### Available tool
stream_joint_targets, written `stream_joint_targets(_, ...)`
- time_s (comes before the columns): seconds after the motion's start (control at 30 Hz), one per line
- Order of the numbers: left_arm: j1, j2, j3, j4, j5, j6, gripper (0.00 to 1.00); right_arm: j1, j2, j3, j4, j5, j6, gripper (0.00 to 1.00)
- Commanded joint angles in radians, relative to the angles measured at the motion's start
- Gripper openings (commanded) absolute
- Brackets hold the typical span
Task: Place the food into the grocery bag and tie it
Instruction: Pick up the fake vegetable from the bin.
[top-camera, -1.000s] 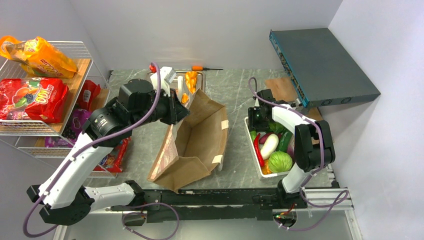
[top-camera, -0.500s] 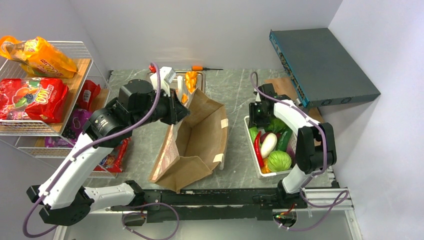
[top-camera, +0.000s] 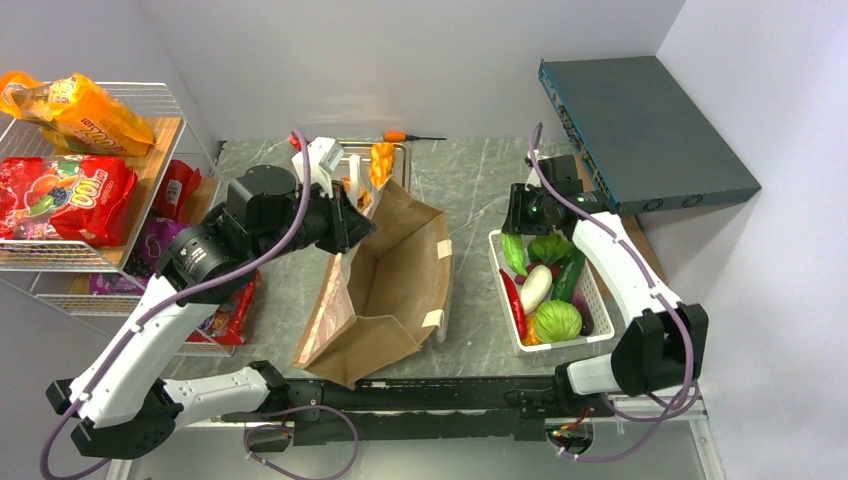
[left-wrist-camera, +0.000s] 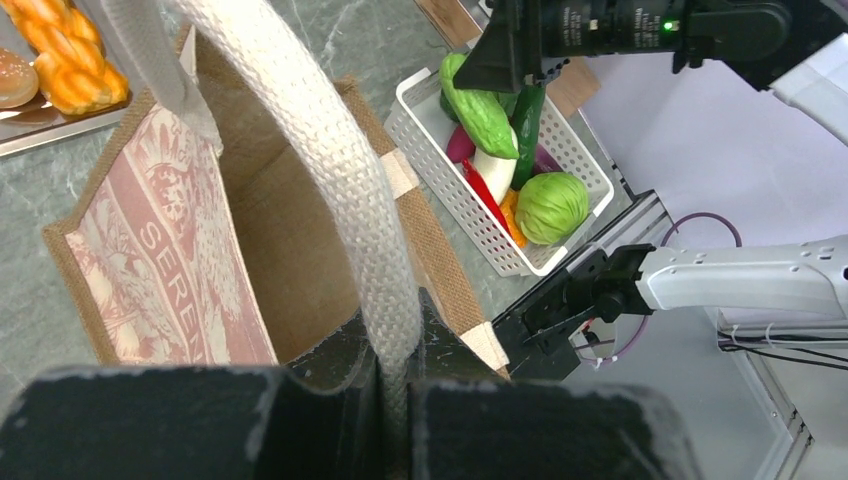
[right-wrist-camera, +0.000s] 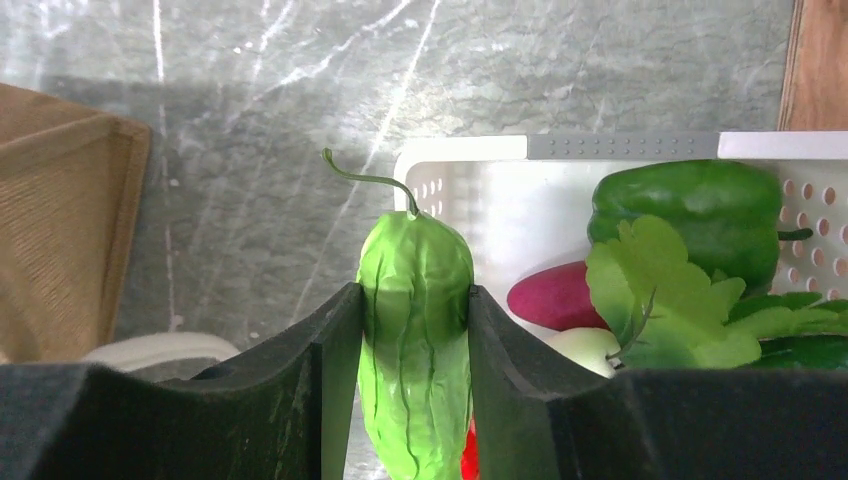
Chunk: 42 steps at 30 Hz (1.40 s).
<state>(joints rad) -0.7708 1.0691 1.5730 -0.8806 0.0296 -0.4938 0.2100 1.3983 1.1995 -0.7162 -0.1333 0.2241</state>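
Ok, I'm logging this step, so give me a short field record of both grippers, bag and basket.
left gripper: shut on handle
right gripper: shut on green vegetable
green vegetable place: above basket corner, on the bag side
bag: mouth open, no food seen inside
basket contents: cabbage, red chili, other vegetables

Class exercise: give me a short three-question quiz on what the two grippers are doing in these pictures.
1. True or false: the left gripper is shut on the grocery bag's white handle.
2. The right gripper holds: A snack packet, B light green vegetable, C screwdriver.
3. Which container holds the cabbage?
Key: 1 true; 2 B; 3 the white basket.
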Motion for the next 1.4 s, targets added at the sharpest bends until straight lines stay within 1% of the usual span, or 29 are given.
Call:
stream_joint_targets(0.0,0.004,-0.037,-0.009,0.080,0.009,-0.012,0.00,-0.006,-0.091,0.002,0.024,-0.008,0.044,0.23)
stream_joint_targets(0.27,0.004,-0.041,-0.034,0.109,0.030,-0.004,0.00,-0.005,-0.203,0.020,-0.005,-0.032,0.067,0.23)
stream_joint_targets(0.5,0.005,-0.047,-0.075,0.192,0.025,0.028,0.00,-0.004,-0.282,0.042,-0.039,-0.072,0.108,0.24)
stream_joint_targets(0.6,0.005,-0.019,-0.039,0.219,0.030,0.079,0.00,-0.005,-0.296,0.078,-0.060,-0.110,0.126,0.24)
stream_joint_targets(0.87,0.004,0.084,0.139,0.247,0.036,0.264,0.00,-0.005,-0.341,0.178,-0.057,-0.147,0.187,0.24)
stream_joint_targets(1.0,0.004,0.091,0.146,0.291,0.024,0.301,0.00,-0.005,-0.350,0.238,-0.049,-0.163,0.196,0.24)
stream_joint_targets(1.07,0.005,0.079,0.099,0.322,0.032,0.310,0.00,-0.005,-0.356,0.258,-0.053,-0.158,0.196,0.24)
stream_joint_targets(1.13,0.005,0.046,0.000,0.387,0.045,0.301,0.00,-0.006,-0.360,0.267,-0.058,-0.157,0.196,0.24)
stream_joint_targets(1.27,0.004,-0.044,-0.243,0.518,0.080,0.247,0.00,-0.005,-0.376,0.267,-0.076,-0.159,0.203,0.24)
stream_joint_targets(1.37,0.005,-0.098,-0.367,0.572,0.096,0.210,0.00,-0.005,-0.402,0.258,-0.089,-0.157,0.216,0.24)
